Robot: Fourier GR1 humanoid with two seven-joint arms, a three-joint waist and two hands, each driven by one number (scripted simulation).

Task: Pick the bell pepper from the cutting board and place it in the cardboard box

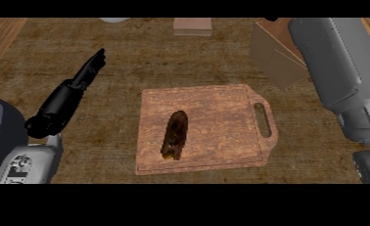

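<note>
Worktop [108,102], brown wood grain, fills the frame. The right forearm [334,68] is the biggest thing on it: a grey bulk running up the right edge, overlapping the cardboard box [274,56] at upper right. The box shows only as tan flaps and a side wall, and its opening is largely hidden by the arm. Of the right hand [271,19] only a dark scrap shows at the top edge, so I cannot tell whether it is open or closed. The cutting board [217,117] sits at centre, lying flat with its handle slot toward the right. The left hand [88,71], at mid left, is released, fingers straight and pointing up the frame, holding nothing, well apart from the board; it looks to be resting. The bell pepper [174,135] lies on the lower-left part of the board as a dark, longish shape, its long axis running nearly up and down the frame, and nothing touches it. A small pinkish block [192,26] sits at top centre, away from the action. Judgement: the pick has not begun and this is the approach stage. The next move calls for a hand over the pepper, closing across its narrow width, then a lift and a carry toward the upper right, clear of the box flaps.
</note>
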